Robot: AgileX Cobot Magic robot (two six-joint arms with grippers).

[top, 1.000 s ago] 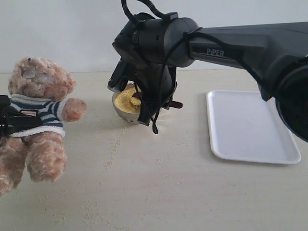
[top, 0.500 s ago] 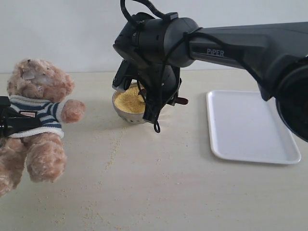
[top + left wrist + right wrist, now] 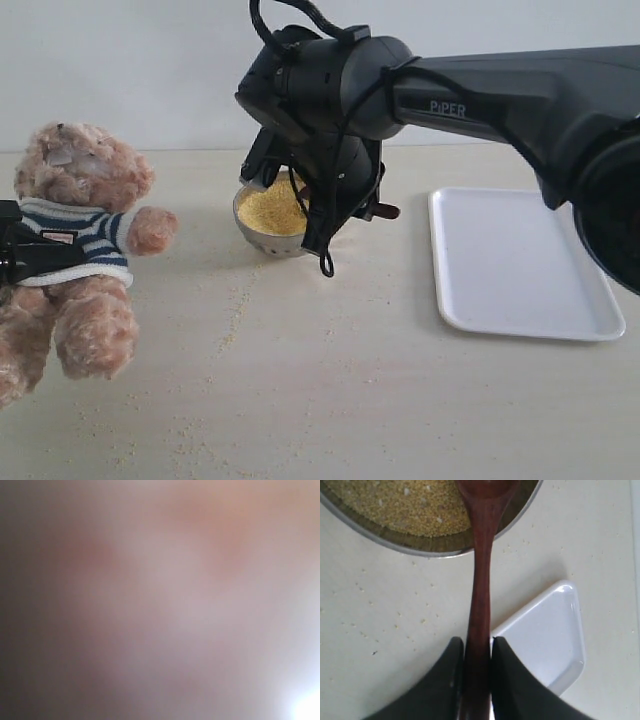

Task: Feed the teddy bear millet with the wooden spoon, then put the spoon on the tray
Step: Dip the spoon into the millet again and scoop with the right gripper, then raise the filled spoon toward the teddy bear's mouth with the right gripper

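The right arm [image 3: 500,95] reaches in from the right and bends down over the round steel bowl [image 3: 262,238]. Its wrist view shows the right gripper [image 3: 477,642] clamped on the glossy wooden spoon [image 3: 482,570], whose oval end is at the grainy yellow millet [image 3: 405,505]. The flat white tray [image 3: 520,260] lies at the right. The fluffy teddy bear [image 3: 80,230] is at the left, against the left gripper [image 3: 30,258]. I cannot tell that gripper's grip, as its wrist view is a blur.
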